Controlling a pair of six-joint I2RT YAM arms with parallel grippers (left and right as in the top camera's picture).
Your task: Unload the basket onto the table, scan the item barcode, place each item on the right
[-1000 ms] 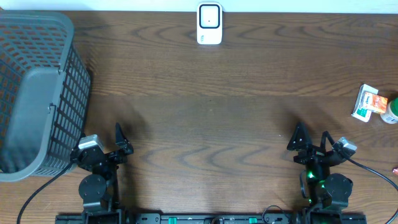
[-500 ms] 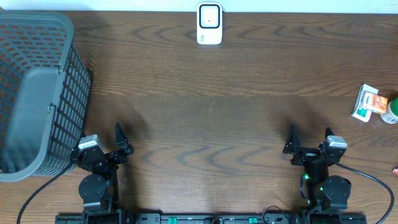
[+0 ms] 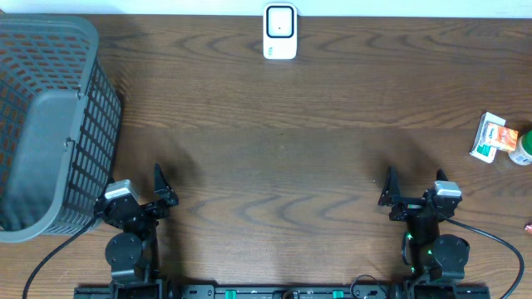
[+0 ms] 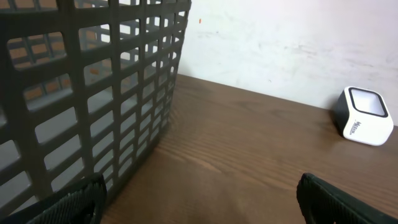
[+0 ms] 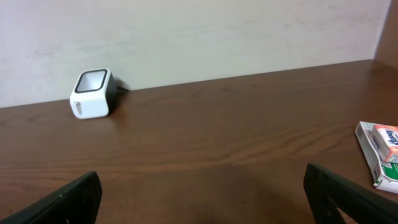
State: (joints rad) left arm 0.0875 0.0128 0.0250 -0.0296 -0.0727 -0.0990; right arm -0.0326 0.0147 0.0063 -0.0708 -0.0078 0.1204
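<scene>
The dark brown wood-grain worktop (image 3: 274, 149) runs back to a plain off-white wall (image 5: 199, 31). A small white barcode scanner with a dark window (image 3: 280, 32) stands at the middle of the far edge, against the wall. A large dark grey plastic lattice basket (image 3: 50, 124) occupies the far left corner and extends down the left edge.

Two small cardboard cartons, an orange and white one on top of a white and green one, lie flat at the right edge, well apart from the scanner. Just beside them is a round green-topped object (image 3: 524, 148), cut off by the frame and not identifiable.

The left fingers (image 4: 68, 202) are spread wide and grip nothing. They sit near the near edge, just beside the basket. The right fingers (image 5: 62, 199) are likewise spread wide and empty. They sit near the near edge towards the right, apart from the cartons. Neither pair touches the cartons or the scanner.
</scene>
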